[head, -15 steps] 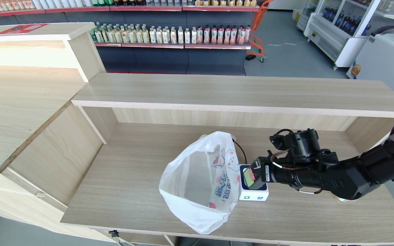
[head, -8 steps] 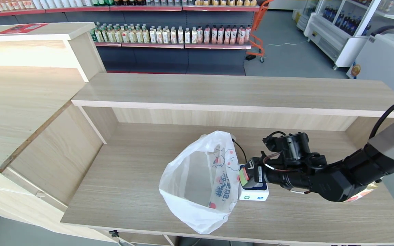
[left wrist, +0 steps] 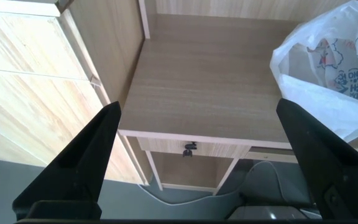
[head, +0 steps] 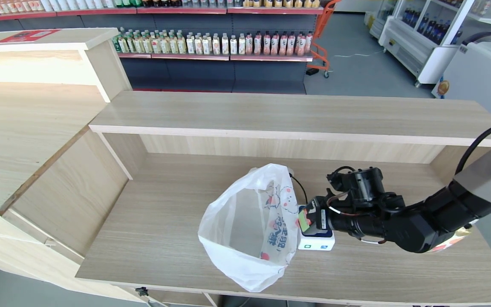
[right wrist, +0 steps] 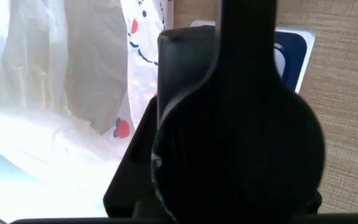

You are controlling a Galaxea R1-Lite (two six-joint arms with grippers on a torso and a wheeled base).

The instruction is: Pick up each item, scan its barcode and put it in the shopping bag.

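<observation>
Where the right gripper's (head: 307,220) fingers clamp it, a small flat pack (head: 303,222) with a green and red face hangs just right of the bag (head: 245,230), above a boxy white scanner (head: 316,245) with a blue top. The bag is thin, crinkled white plastic, mouth agape, on the wood-grain counter (head: 164,221). Well apart from the bag, the left gripper's (left wrist: 199,107) dark tapered fingers stand apart.

Matt wood-grain counter (head: 164,238). Thin, crinkled, translucent white plastic bag (head: 245,256). Smooth white plastic scanner (head: 318,246). Matt black right gripper (head: 307,221) clamps a printed pack (head: 301,222).
</observation>
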